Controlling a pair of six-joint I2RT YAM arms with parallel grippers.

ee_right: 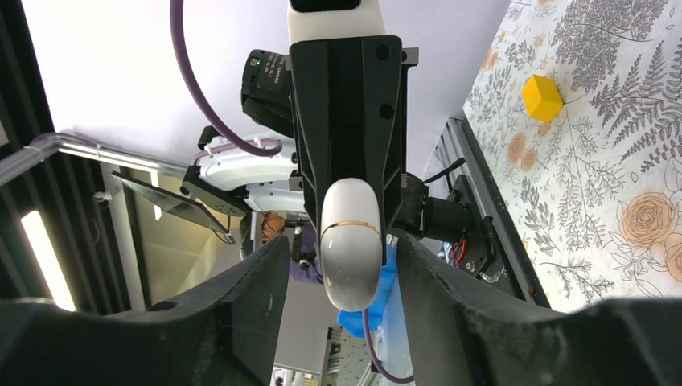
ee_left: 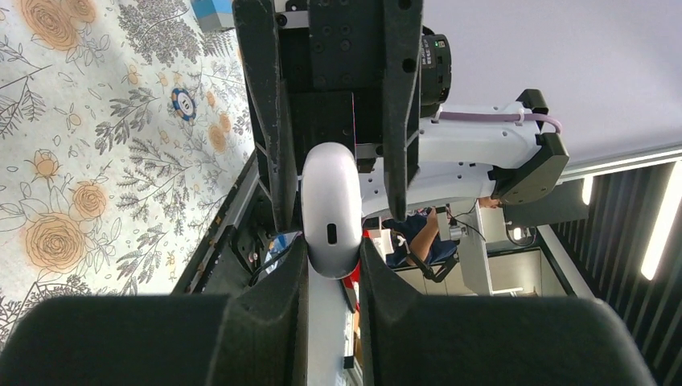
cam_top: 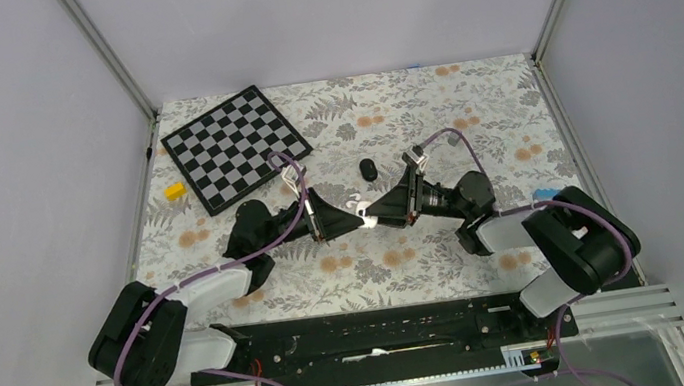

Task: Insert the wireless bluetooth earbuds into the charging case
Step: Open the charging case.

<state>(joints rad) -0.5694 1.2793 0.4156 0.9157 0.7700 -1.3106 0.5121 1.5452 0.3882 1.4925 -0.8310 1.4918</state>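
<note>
Inside of charging case (ee_left: 330, 211) — unseen

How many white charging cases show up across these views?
1. The charging case is held above the table between the two arms: the left gripper is shut on one end, and the right gripper stands open around the other. No second case shows.

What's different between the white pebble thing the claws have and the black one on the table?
The charging case is white, the oval pebble black. The case is up in the air, pinched by the left gripper; the pebble lies loose on the table. Both are small and rounded.
</note>
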